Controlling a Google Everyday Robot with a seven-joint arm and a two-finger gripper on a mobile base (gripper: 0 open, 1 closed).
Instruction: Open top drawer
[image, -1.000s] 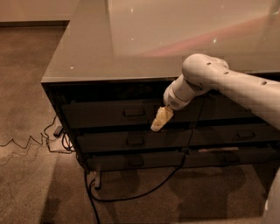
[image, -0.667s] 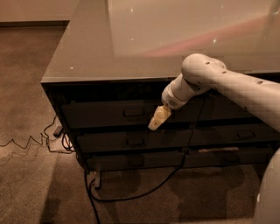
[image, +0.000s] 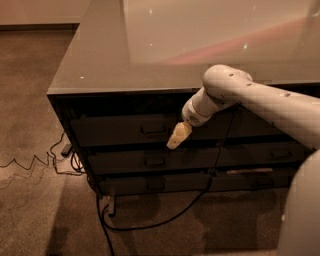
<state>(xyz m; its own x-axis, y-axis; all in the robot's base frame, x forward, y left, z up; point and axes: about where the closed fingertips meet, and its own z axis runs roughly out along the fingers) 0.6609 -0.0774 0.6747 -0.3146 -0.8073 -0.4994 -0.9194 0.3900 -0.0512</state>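
1. Counter (image: 100, 60) with a glossy grey top is seen across the upper half of the frame, its near left corner set at centre left.
2. Two stacks of dark drawers are carried under its front edge, in shadow.
3. The top drawer (image: 110, 131) is found at the head of the left stack, just below the counter edge, left of centre; it is shut.
4. Its small bar handle (image: 152, 128) is placed at the middle of the front panel.
5. Two shallower drawers are stacked beneath it: the second drawer (image: 120, 162) and the third drawer (image: 130, 186), each with a like handle.
6. The neighbouring stack (image: 260, 152) is seen to the right, partly hidden by the arm.
7. The white arm (image: 260, 97) is stretched in from the right edge, its elbow raised before the counter edge and its wrist angled down and to the left.
8. The gripper (image: 174, 142) is held at the centre of the frame, just right of the handle and a little lower, before the lower edge of the top drawer's front.
9. The gripper is spread; whether it is touching the panel cannot be told.
10. A black cable (image: 150, 227) is looped over the floor (image: 30, 100) below the drawers, and a thin cord (image: 35, 161) is trailed along the left edge.
11. The lower right corner is filled by a pale part of the robot's body.
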